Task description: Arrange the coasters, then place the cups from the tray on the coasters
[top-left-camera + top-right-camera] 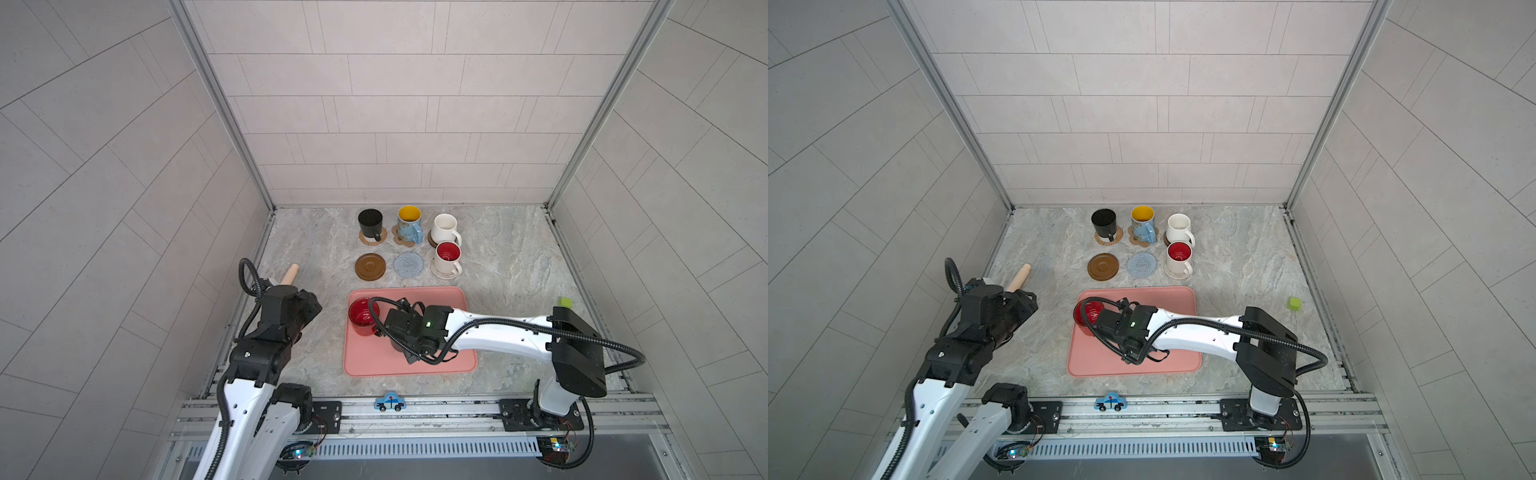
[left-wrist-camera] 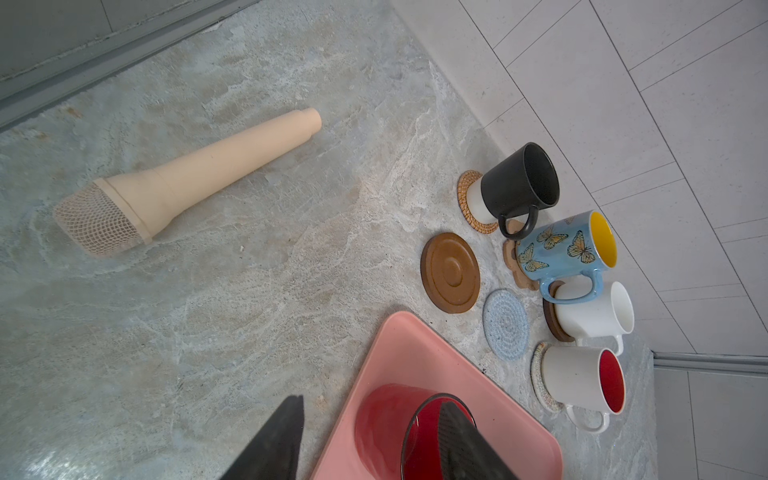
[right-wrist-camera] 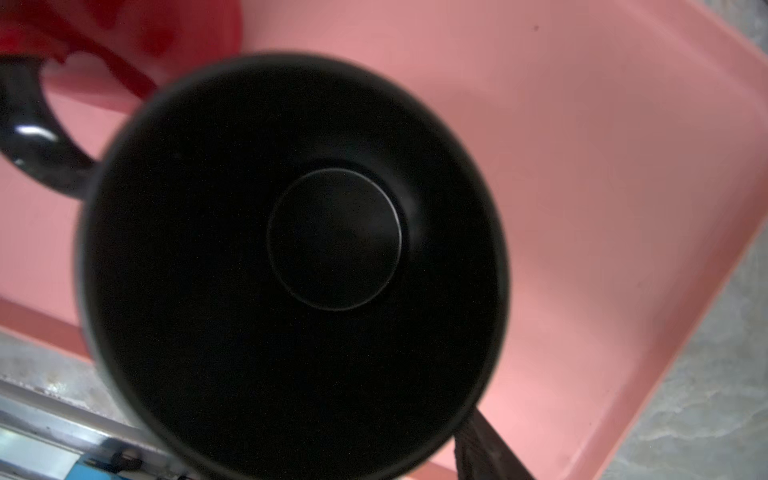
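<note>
Salmon-pink rectangular tray (image 1: 368,362) with a low rim lies at the near middle of the table and bears two mugs not yet placed: a glossy red mug (image 1: 362,318) in its far left corner and a plain black mug (image 3: 291,257) near its middle.

Four mugs already stand on coasters behind the tray:
- a black pale-based mug (image 1: 370,222) on the woven rattan round (image 2: 467,195)
- a blue butterfly mug (image 1: 409,224) with a yellow inside on the tan paw-shaped mat (image 2: 509,253)
- a cream-white mug (image 1: 444,227) on a dark brown wooden round (image 2: 550,324)
- a white mug with red inside (image 1: 447,255) on the cream crochet mat (image 2: 538,374)

Two coasters lie bare between these and the tray: the second brown wooden disc (image 1: 370,267) and the grey-blue crochet round (image 1: 408,264). The task looks about two thirds done.

The right gripper (image 1: 401,340) hangs straight over the plain black mug, and its wrist camera looks down into it. One finger (image 3: 486,449) shows just outside the wall, but whether the jaws grip cannot be told.

The left gripper (image 2: 372,402) hovers beside the tray's left edge, near the glossy red mug, its jaws apart and empty.
</note>
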